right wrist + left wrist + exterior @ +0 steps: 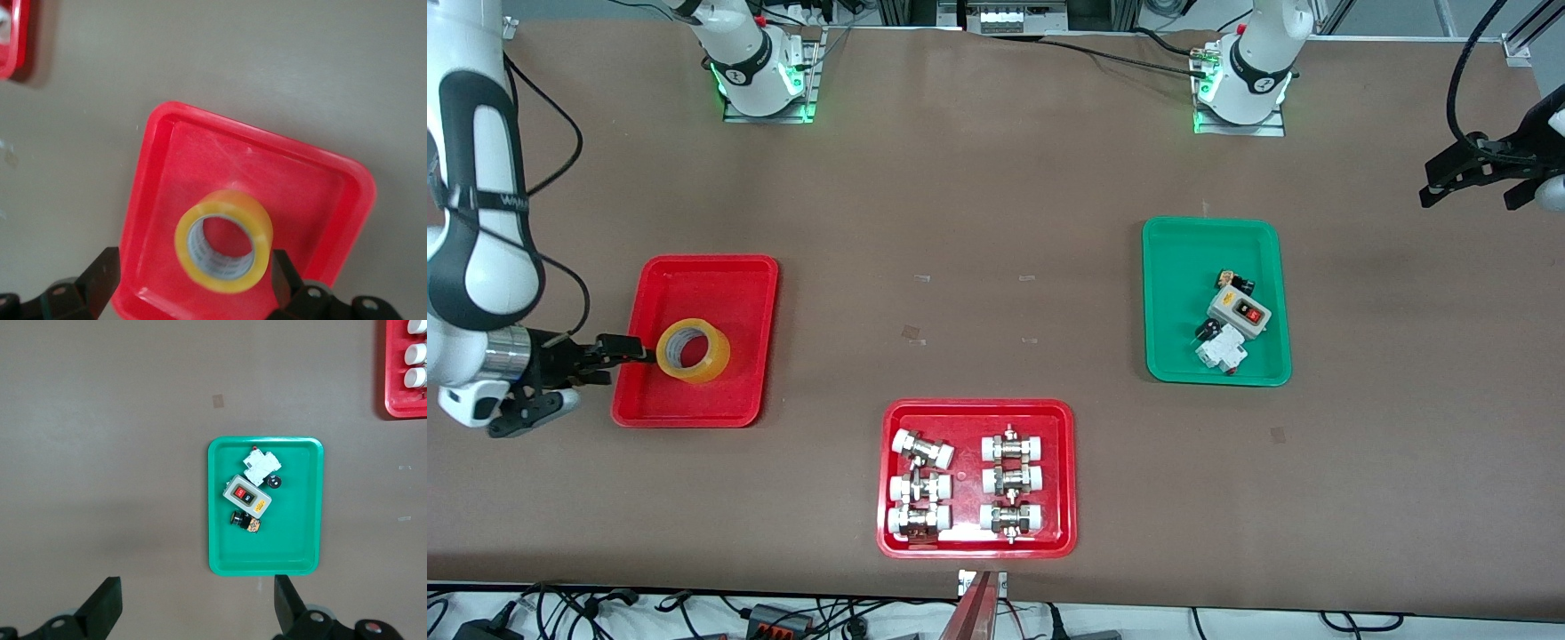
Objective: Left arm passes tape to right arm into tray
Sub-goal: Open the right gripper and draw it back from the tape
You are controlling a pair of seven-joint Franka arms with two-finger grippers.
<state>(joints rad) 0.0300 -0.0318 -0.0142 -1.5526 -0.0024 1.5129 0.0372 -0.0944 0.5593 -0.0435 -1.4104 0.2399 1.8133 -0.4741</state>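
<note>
The right gripper (633,354) hangs over the red tray (720,289), jaws spread wide and grasping nothing. The tape (224,241) sits in the tray below the spread fingers (100,280), lying flat with its open core facing up; whether a fingertip touches it is unclear. Its inner core carries print too blurred to read. The left gripper (193,607) waits high over the table near the green tray (220,547), jaws wide apart and empty.

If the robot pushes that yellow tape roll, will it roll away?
Probably not: the tape seems to lie on its flat side in the red tray, so it would likely slide. The rim should stop it. It looks stiff and fairly light, being a hollow ring.
</note>
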